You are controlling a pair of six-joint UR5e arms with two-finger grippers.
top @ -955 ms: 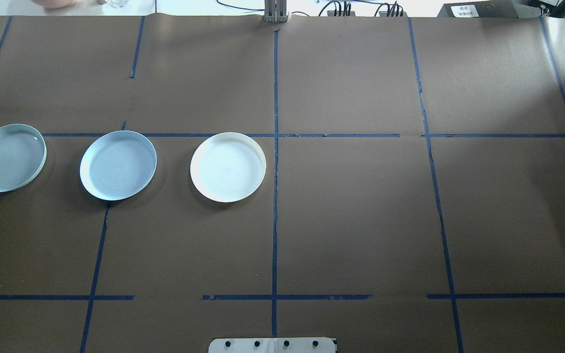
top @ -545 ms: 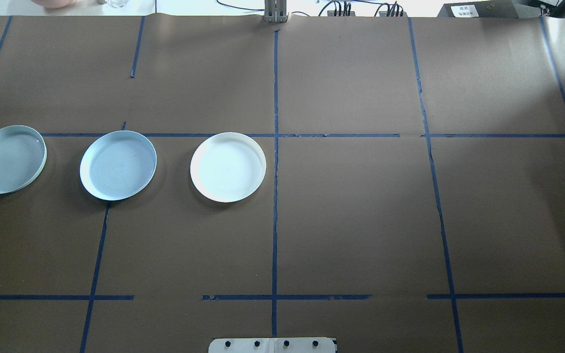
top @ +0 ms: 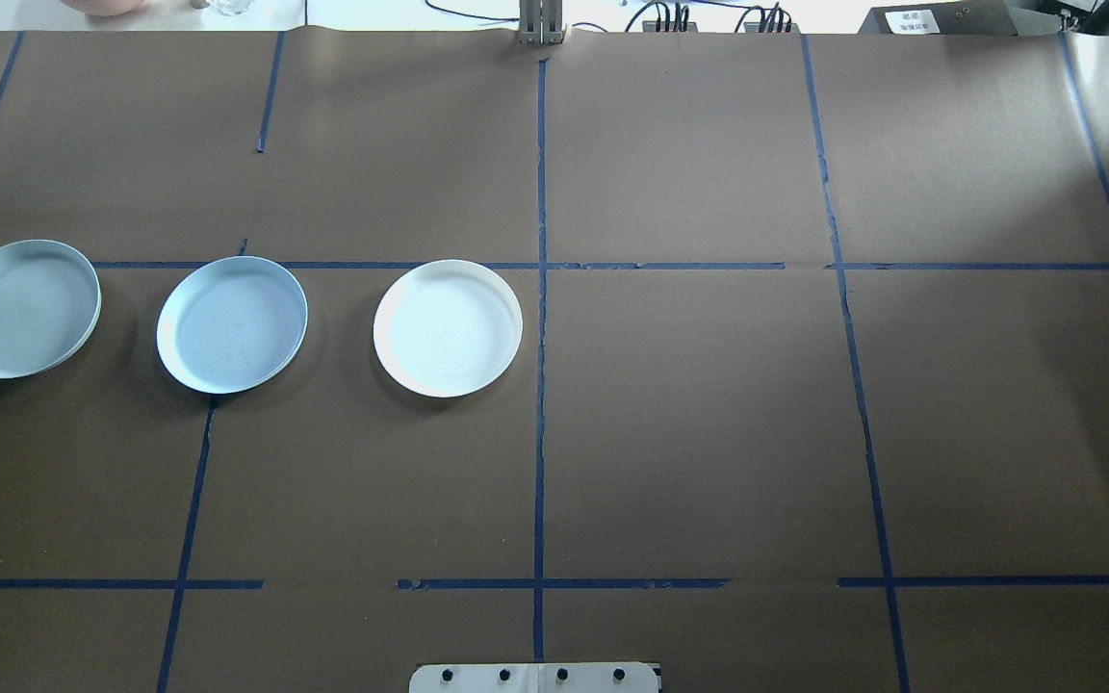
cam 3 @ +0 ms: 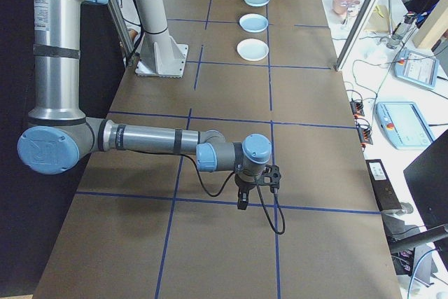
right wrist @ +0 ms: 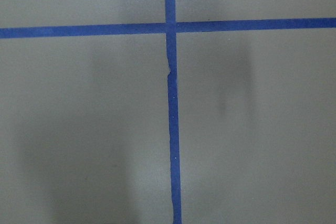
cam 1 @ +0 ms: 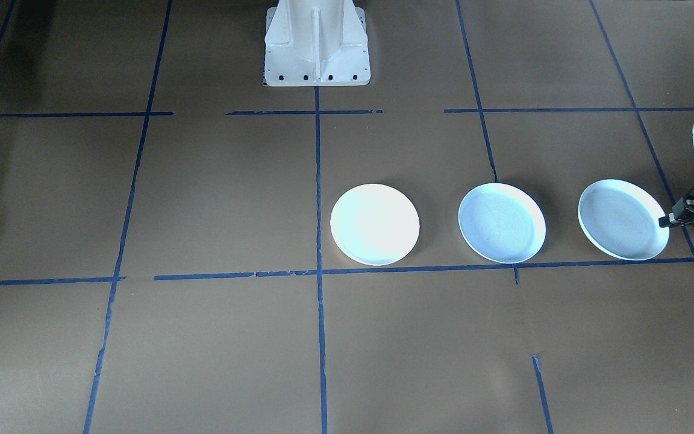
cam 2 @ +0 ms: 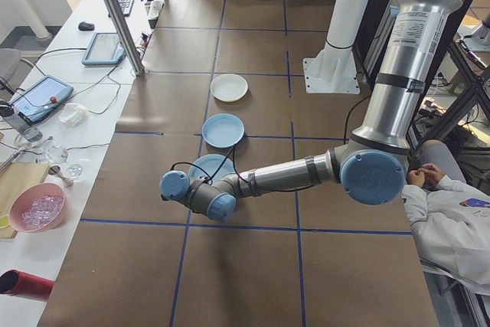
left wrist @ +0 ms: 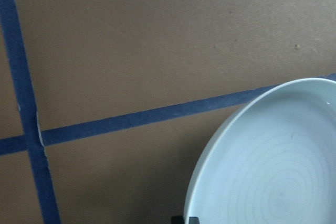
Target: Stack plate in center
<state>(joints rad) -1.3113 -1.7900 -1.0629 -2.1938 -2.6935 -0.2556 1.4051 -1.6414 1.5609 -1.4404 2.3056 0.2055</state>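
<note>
Moved: far-left plate (top: 20,308) has shifted slightly right and its shadow has widened since a second ago; I judge it lifted.
Left gripper (cam 1: 667,222): I've got it clenched on that plate's outer rim, at the overhead's left edge.
Why: edge pinch frees the underside for stacking.
Right gripper (cam 3: 253,188): parked; grip state, I cannot tell.
Obstacle: middle blue plate (top: 232,323) lies between it and the white plate (top: 448,327).

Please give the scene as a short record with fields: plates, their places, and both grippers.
plates: three in one row, apart, on the robot's left half of the table
outer blue plate: rim gripped by left gripper
middle blue plate: lying free
white plate: lying free, nearest the centre
right gripper: over bare table, far from plates; open or shut unclear
</note>
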